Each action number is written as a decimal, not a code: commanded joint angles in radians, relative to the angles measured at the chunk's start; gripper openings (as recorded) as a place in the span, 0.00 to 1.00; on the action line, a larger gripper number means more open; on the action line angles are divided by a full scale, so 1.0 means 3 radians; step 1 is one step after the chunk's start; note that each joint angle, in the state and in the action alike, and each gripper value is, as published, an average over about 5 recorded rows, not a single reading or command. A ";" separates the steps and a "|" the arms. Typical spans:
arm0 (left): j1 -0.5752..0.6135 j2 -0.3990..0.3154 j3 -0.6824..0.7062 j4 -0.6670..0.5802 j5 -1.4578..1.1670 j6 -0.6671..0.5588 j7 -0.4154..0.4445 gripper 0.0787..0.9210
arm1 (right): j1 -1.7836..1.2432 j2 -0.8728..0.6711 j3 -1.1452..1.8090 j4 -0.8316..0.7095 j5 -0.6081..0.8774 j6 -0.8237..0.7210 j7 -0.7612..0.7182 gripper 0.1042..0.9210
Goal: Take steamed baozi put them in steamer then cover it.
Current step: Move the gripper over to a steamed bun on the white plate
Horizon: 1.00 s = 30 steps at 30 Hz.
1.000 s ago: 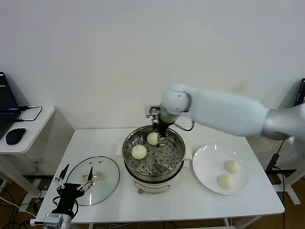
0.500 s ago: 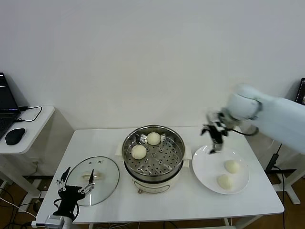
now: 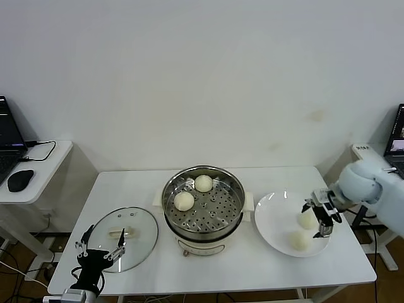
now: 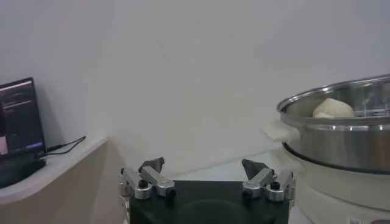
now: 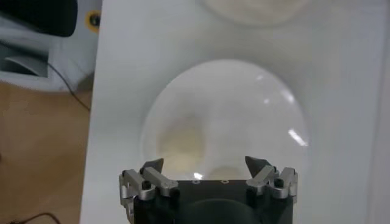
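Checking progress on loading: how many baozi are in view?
4. Two baozi sit in the steamer, at and; two lie on the plate, at and. None seems hidden.

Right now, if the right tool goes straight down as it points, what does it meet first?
Probably the baozi on the plate, right below the open right tool; depth is unclear.

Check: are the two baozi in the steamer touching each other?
Apart. The head view shows perforated steamer floor between the rear baozi and the front-left baozi.
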 commanded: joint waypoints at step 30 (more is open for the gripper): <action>-0.0017 -0.0016 -0.0044 0.0042 -0.0020 0.0000 0.0002 0.88 | -0.0557 0.0653 0.0250 -0.0564 -0.0327 -0.0040 0.0310 0.75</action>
